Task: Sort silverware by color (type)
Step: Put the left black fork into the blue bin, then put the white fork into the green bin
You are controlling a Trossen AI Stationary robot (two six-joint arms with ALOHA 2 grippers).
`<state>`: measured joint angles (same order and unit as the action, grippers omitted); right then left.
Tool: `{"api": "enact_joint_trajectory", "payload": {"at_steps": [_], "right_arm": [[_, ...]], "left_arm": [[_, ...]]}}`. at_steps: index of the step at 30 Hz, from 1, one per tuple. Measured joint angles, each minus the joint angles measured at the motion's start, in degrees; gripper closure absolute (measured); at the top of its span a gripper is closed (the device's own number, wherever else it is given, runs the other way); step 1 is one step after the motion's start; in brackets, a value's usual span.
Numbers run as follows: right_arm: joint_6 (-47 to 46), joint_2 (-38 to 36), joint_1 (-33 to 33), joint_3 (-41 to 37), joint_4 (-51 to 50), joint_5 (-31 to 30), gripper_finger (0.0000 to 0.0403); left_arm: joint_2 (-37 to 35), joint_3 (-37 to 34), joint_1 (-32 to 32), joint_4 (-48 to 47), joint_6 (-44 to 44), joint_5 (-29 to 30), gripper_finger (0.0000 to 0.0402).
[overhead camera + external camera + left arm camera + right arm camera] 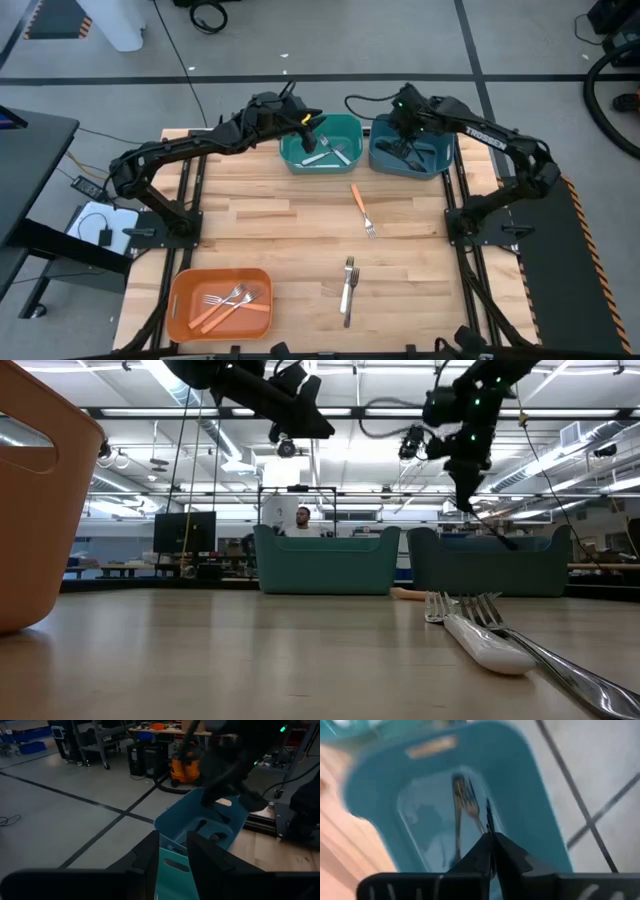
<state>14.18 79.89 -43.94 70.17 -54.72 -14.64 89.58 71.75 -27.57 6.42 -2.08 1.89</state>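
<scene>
HIGH: your left end effector (318, 123) hangs above the green bin (322, 160), right end effector (405, 130) above the blue bin (410, 160); orange fork (362, 209) and white fork (348, 290) wait on the tabletop (260, 230) | LEFT WRIST: fingers parted, empty | RIGHT WRIST: fingers just starting to open, a dark fork (489, 827) at their tips.

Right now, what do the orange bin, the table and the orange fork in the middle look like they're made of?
Orange bin: likely moulded plastic, with a smooth even colour and rounded corners.
Table: wood, apparently butcher-block, with pale planks joined in strips and visible grain.
Orange fork: matte orange handle, probably plastic, and a shiny silvery head that looks like metal.
</scene>
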Motion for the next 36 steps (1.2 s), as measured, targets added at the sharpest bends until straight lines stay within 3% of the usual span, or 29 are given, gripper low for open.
{"api": "enact_joint_trajectory", "payload": {"at_steps": [13,24,26,32,36], "right_arm": [[4.5,9.1,-0.5,0.0,-0.7,-5.4,0.0324],[-11.9,-1.1,2.3,0.0,-4.2,-6.0,0.0324],[-15.4,-3.9,3.3,0.0,-4.7,-3.7,0.0324],[-28.1,-10.0,6.0,0.0,-4.6,10.5,0.0324],[-34.8,-11.8,8.5,0.0,-4.6,15.4,0.0324]], "left_arm": [[0.0,0.0,0.0,-0.9,4.6,0.0,0.0294],[0.1,0.0,2.3,-6.2,4.4,0.0,0.0295],[0.1,0.0,3.5,-6.3,4.4,0.0,0.0295],[0.1,0.0,7.2,-6.2,4.6,-0.1,0.0295],[0.1,0.0,9.4,-6.2,7.1,0.0,0.0295]]}}
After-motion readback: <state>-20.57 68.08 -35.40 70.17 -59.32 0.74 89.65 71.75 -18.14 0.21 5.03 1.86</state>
